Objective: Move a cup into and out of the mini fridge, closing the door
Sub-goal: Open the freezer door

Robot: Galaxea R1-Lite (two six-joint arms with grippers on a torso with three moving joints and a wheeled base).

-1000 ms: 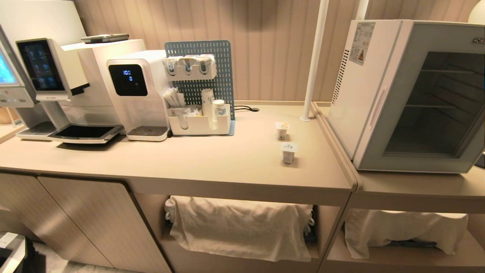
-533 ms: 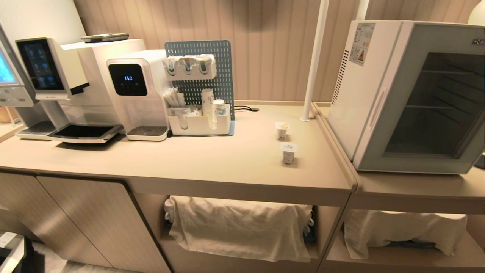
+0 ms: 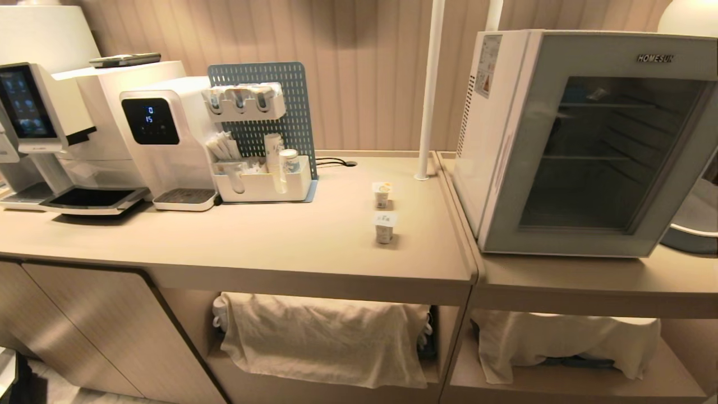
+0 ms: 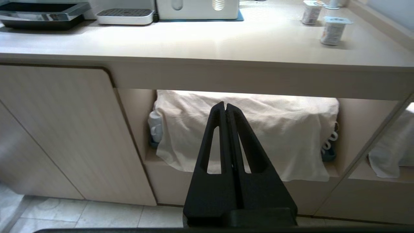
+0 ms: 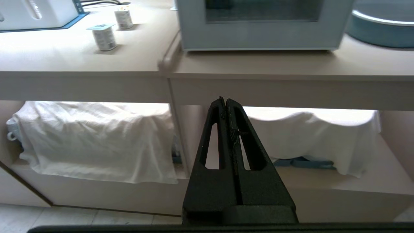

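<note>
Head view: against the earlier frames the whole scene sat further left, a shift of the camera, not of the objects; the door's (image 3: 594,151) full "HOMESUN" lettering now showed. The mini fridge (image 3: 488,140), a white box with side vent slots, stood at the right on the lower worktop (image 3: 589,275), its grey-framed dark glass door closed over wire shelves. Two small foil-lidded cups stood on the smooth beige main worktop (image 3: 252,241) left of the fridge: the near cup (image 3: 385,226) and the far cup (image 3: 382,194), close together but apart. Wrinkled white cloths (image 3: 325,336) draped the open shelves below.

Left wrist view: the left tool (image 4: 225,106), black and wedge-shaped, had its fingers pressed together, holding nothing, low before the cloth.

Right wrist view: the right tool (image 5: 225,101) likewise was fully closed and empty, below the worktop edge.
</note>
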